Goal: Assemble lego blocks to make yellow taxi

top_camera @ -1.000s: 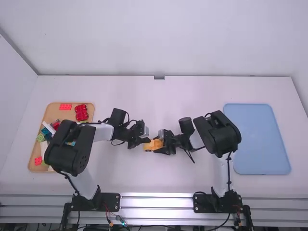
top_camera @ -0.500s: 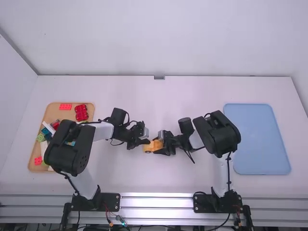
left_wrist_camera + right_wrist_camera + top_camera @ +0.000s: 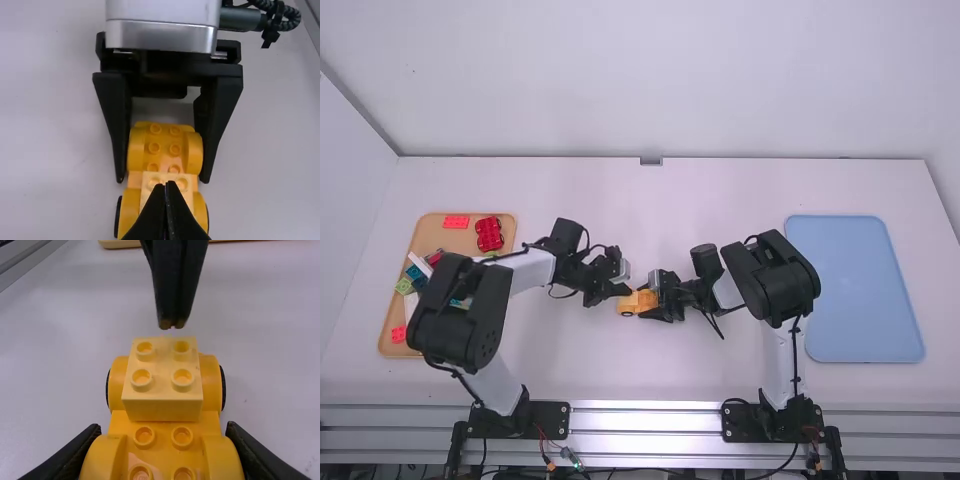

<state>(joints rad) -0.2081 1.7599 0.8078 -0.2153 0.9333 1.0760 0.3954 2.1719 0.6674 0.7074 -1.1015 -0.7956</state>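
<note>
Yellow car (image 3: 634, 303), studs (image 3: 182, 379) (wrist views), blue tray (image 3: 860, 290)

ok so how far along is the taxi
Looks done: a pale yellow block sits on one end of the yellow car base. In hand: that base, gripped by the right gripper. To do: probably more blocks, since its other studs are bare.
</note>
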